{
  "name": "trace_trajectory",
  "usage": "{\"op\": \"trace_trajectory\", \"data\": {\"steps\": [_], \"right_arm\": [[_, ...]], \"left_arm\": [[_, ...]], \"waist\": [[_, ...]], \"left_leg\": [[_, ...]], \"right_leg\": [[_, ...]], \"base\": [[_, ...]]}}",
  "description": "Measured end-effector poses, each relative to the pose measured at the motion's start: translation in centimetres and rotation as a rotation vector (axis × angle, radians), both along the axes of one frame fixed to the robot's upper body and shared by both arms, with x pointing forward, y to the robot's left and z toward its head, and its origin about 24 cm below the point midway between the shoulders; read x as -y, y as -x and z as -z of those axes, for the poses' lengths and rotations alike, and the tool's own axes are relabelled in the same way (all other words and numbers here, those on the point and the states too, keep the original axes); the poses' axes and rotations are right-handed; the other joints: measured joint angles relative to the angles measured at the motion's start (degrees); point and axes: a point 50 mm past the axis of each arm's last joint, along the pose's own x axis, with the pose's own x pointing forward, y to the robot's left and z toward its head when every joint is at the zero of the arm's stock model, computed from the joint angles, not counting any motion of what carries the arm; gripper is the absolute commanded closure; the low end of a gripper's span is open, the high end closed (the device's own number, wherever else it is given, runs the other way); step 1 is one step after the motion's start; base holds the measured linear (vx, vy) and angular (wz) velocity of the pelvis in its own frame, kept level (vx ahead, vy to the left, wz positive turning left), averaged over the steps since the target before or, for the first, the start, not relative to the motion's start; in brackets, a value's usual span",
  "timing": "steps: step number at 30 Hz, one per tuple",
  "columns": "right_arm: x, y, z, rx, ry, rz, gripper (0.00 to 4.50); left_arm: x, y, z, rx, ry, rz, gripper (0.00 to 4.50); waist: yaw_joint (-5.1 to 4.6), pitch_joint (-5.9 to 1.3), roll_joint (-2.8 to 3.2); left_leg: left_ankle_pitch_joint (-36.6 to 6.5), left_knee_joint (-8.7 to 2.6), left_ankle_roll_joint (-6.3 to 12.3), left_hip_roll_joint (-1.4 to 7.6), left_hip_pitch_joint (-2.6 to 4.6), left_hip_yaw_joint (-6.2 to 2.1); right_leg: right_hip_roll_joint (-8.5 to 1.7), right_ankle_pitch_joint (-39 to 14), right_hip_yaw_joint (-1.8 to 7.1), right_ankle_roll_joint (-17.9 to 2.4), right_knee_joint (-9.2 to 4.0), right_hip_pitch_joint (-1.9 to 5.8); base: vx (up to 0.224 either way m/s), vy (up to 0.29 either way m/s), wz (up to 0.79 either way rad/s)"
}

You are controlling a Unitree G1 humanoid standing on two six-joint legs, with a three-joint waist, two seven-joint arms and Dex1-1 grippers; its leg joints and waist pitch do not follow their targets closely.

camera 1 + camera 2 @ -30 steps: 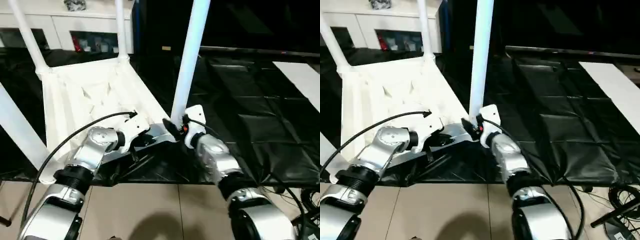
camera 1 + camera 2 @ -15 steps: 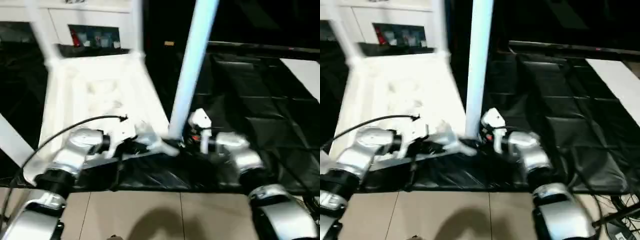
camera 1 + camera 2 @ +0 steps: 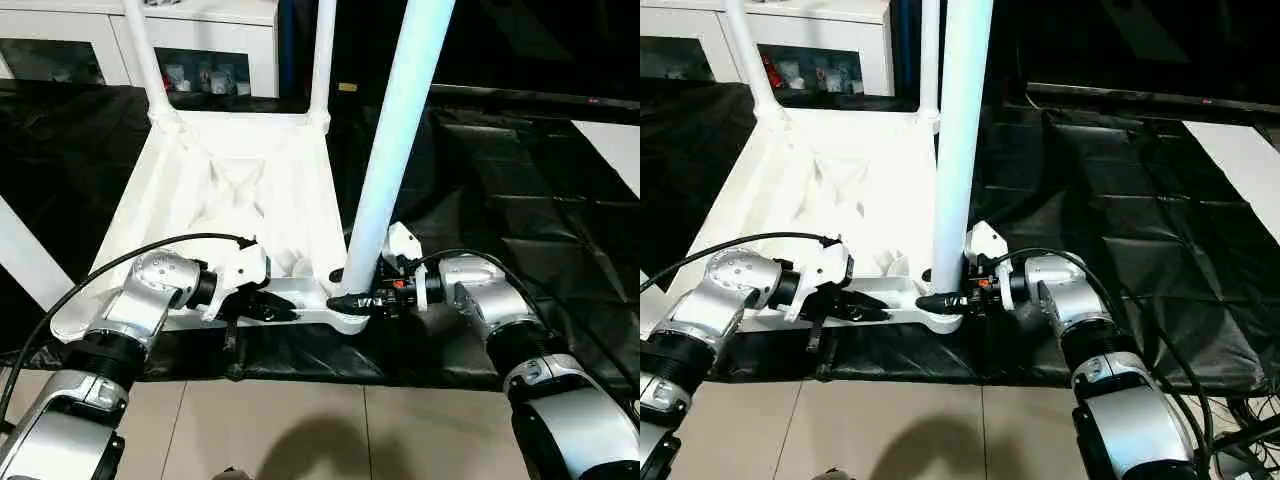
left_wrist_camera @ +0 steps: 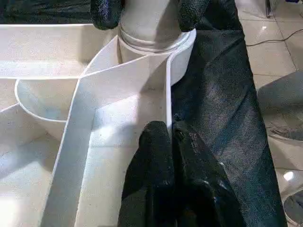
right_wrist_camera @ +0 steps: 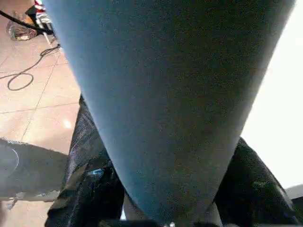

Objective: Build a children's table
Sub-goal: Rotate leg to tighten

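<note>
Tabletop (image 3: 240, 190) is lying upside down; the left tool (image 3: 285, 312) is pinching its rim while the right tool (image 3: 362, 300) is gripping the nearest leg (image 3: 395, 150).

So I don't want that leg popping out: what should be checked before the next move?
1. Near leg stands upright in the corner socket: ok.
2. Leg fully seated in the socket: cannot tell.
3. Right gripper fingers on either side of the leg base: ok; firm grip: cannot tell.
4. Left gripper shut, pressing on the tabletop rim beside the socket: ok.
5. Two far legs in their corners: ok.
6. Tabletop lying on the black sheet: ok.
</note>
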Motion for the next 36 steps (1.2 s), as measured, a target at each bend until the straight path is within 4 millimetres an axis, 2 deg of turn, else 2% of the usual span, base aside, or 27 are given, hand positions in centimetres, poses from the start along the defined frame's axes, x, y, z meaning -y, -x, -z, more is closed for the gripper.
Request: {"op": "trace_trajectory", "data": {"steps": [4, 8, 12, 15, 18, 21, 24, 26, 29, 30, 31, 32, 36], "right_arm": [[0.1, -0.2, 0.3, -0.006, -0.010, 0.080, 2.41], [-0.3, -0.3, 1.1, 0.007, -0.054, 0.262, 2.44], [-0.7, -0.9, 1.8, 0.026, -0.083, 0.548, 2.49], [-1.8, -1.3, 2.2, 0.027, -0.099, 0.748, 2.51], [-2.7, -1.8, 2.2, 0.041, -0.086, 0.881, 2.51], [-3.3, -2.1, 2.1, 0.043, -0.073, 0.937, 2.52], [-3.4, -2.2, 2.0, 0.046, -0.074, 0.948, 2.52], [-3.3, -2.1, 1.9, 0.051, -0.085, 0.945, 1.96], [-3.2, -1.9, 2.0, 0.057, -0.110, 0.914, 1.69], [-2.7, -1.7, 2.0, 0.065, -0.113, 0.872, 1.69], [-2.5, -1.7, 1.9, 0.070, -0.112, 0.838, 1.39], [-2.2, -1.7, 1.9, 0.073, -0.110, 0.808, 1.33], [-1.1, -1.2, 1.7, 0.089, -0.060, 0.600, 1.31]], "left_arm": [[0.4, -0.3, 0.2, 0.009, 0.006, -0.056, 4.50], [1.0, -0.6, 0.5, 0.025, 0.012, -0.137, 4.50], [2.7, -0.9, 1.0, 0.052, 0.038, -0.257, 4.50], [3.7, -1.1, 1.4, 0.069, 0.040, -0.333, 4.50], [4.5, -1.3, 1.6, 0.094, 0.035, -0.377, 4.50], [4.6, -1.5, 1.5, 0.110, 0.026, -0.394, 4.50], [4.6, -1.5, 1.5, 0.114, 0.026, -0.396, 4.50], [4.6, -1.5, 1.4, 0.116, 0.027, -0.393, 4.50], [4.6, -1.4, 1.3, 0.119, 0.029, -0.383, 4.50], [4.5, -1.3, 1.3, 0.115, 0.032, -0.368, 4.50], [4.4, -1.3, 1.2, 0.115, 0.033, -0.359, 4.50], [4.3, -1.2, 1.1, 0.114, 0.032, -0.346, 4.50], [3.3, -0.8, 0.8, 0.093, 0.037, -0.266, 4.50]], "waist": [[0.12, 0.00, 0.00], [-0.14, -0.04, -0.28], [-1.28, 0.00, -0.80], [-2.12, -0.06, -0.85], [-2.48, -0.10, -0.79], [-2.79, -0.10, -0.78], [-3.02, -0.10, -0.79], [-3.04, -0.09, -0.79], [-3.00, -0.06, -0.74], [-2.99, -0.01, -0.67], [-2.96, 0.02, -0.63], [-2.94, 0.04, -0.60], [-2.85, 0.05, -0.35]], "left_leg": [[0.0, 0.13, -0.06, 0.01, 0.06, 0.02], [-0.1, 0.14, -0.44, 0.00, 0.44, 0.03], [0.0, -0.01, -0.59, -0.04, 0.49, 0.04], [0.0, -0.08, -0.60, -0.07, 0.54, 0.03], [0.0, -0.13, -0.60, -0.09, 0.58, 0.00], [0.0, -0.15, -0.60, -0.10, 0.53, -0.03], [0.0, -0.26, -0.59, -0.12, 0.51, -0.04], [0.0, -0.28, -0.59, -0.14, 0.48, -0.03], [0.0, -0.29, -0.59, -0.13, 0.47, -0.02], [0.0, -0.32, -0.59, -0.13, 0.44, -0.02], [0.0, -0.37, -0.59, -0.13, 0.39, -0.02], [0.0, -0.43, -0.59, -0.13, 0.39, -0.02], [0.0, -0.73, -0.59, -0.10, 0.35, -0.01]], "right_leg": [[-0.05, 0.0, 0.02, 0.0, 0.21, 0.02], [-0.06, 0.1, 0.15, 0.1, 0.39, 0.21], [-0.05, 0.0, 0.27, 0.4, 0.34, 0.22], [-0.04, 0.0, 0.30, 0.4, 0.32, 0.24], [-0.04, 0.0, 0.30, 0.5, 0.29, 0.22], [-0.01, 0.0, 0.30, 0.5, 0.20, 0.18], [0.01, 0.0, 0.30, 0.5, -0.10, 0.19], [0.01, 0.2, 0.31, 0.5, -0.20, 0.18], [0.01, 0.5, 0.33, 0.4, -0.21, 0.13], [0.01, 0.5, 0.33, 0.5, -0.21, 0.12], [0.01, 0.6, 0.33, 0.5, -0.21, 0.11], [0.02, 0.7, 0.33, 0.4, -0.21, 0.11], [0.10, 0.5, 0.32, 0.4, -0.21, 0.07]], "base": [[0.000, 0.000, 0.00], [0.000, 0.000, 0.00], [0.000, 0.000, 0.00], [0.000, 0.000, 0.00], [0.000, 0.000, 0.00], [0.000, 0.000, 0.00], [0.000, 0.000, 0.00], [0.000, 0.000, 0.00], [0.000, 0.000, 0.00], [0.000, 0.000, 0.00], [0.000, 0.000, 0.00], [0.000, 0.000, 0.00], [0.000, 0.000, 0.00]]}}
